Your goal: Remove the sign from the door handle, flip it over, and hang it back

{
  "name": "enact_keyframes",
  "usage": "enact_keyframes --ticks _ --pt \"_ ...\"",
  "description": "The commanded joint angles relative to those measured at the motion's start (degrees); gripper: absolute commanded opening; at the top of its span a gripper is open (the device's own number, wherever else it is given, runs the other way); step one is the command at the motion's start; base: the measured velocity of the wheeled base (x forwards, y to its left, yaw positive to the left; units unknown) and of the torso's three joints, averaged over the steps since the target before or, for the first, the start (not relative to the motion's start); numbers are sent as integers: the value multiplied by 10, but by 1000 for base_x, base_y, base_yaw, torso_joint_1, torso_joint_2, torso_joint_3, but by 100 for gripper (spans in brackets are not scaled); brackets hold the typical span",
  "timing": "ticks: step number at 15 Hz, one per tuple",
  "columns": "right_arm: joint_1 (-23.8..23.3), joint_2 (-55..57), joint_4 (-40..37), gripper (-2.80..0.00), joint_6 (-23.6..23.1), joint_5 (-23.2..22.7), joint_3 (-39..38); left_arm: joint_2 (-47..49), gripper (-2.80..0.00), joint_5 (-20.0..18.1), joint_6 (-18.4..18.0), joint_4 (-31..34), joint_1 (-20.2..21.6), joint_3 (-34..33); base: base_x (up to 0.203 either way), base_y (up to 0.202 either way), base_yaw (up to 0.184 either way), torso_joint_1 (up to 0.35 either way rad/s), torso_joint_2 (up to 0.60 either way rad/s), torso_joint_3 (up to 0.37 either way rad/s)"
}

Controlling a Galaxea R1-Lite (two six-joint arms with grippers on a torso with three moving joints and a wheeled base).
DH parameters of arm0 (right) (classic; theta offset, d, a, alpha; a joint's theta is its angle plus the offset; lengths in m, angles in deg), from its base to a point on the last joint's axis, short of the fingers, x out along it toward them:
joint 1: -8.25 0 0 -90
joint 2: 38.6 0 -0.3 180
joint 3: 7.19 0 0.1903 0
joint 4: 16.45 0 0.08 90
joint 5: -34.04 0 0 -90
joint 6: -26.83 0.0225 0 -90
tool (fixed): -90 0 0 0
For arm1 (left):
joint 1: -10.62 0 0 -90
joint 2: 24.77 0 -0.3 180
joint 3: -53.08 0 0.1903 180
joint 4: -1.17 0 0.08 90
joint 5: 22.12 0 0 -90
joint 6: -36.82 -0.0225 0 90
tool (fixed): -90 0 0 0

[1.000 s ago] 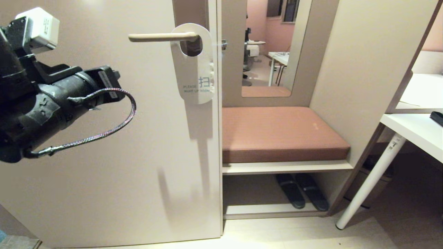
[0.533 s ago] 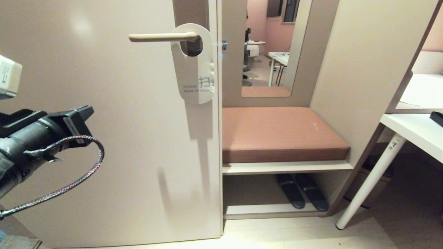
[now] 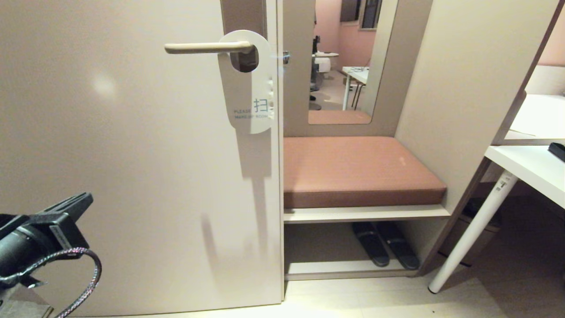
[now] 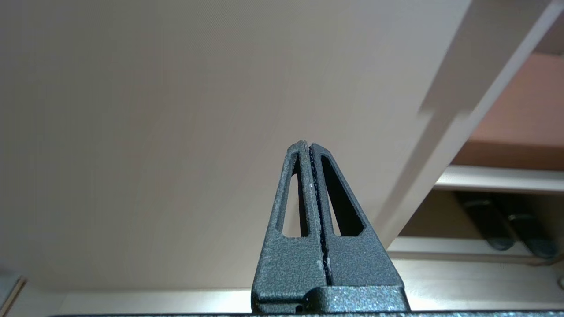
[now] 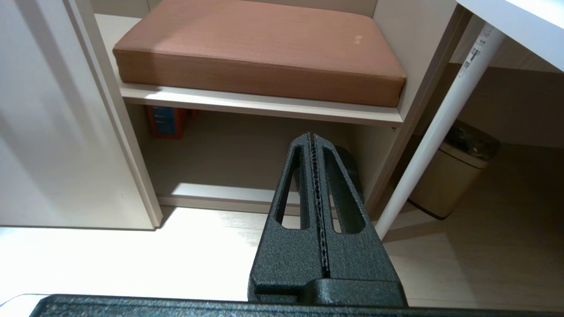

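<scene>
The sign (image 3: 247,97) hangs by its round hole on the door handle (image 3: 203,47), white side out, reading "PLEASE MAKE UP ROOM". It lies flat against the beige door (image 3: 132,154) near the door's right edge. My left arm (image 3: 44,229) sits low at the lower left, far below and left of the sign. The left gripper (image 4: 309,145) is shut and empty, facing the bare door panel. The right gripper (image 5: 312,135) is shut and empty too, parked low and pointing at the shelf under the bench.
Right of the door is a niche with a brown cushioned bench (image 3: 357,168), dark slippers (image 3: 384,247) on the shelf below and a mirror (image 3: 344,62) above. A white desk leg (image 3: 472,229) slants at the right, with a bin (image 5: 449,176) behind it.
My left arm has dropped from beside the handle's height down to the lower left corner of the head view. The sign and handle have not moved.
</scene>
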Motion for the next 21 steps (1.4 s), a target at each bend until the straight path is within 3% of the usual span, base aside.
enact_keyframes --ticks 1,5,9,13,18,21 --pt "0 0 0 -280 -1 0 0 -30 -280 1 0 -2 15 -33 0 0 0 0 0 0" --pt "0 0 0 -280 -1 0 0 -85 -280 1 -4 -3 40 -98 0 0 0 0 0 0" --pt "0 0 0 -280 -1 0 0 -156 -280 1 -48 -3 53 -171 0 0 0 0 0 0" --pt "0 0 0 -280 -1 0 0 -225 -280 -1 -63 11 71 -204 0 0 0 0 0 0" --pt "0 0 0 -280 -1 0 0 -332 -280 -8 -67 105 124 -204 0 0 0 0 0 0" --pt "0 0 0 -280 -1 0 0 -402 -280 -37 -69 178 167 -205 0 0 0 0 0 0"
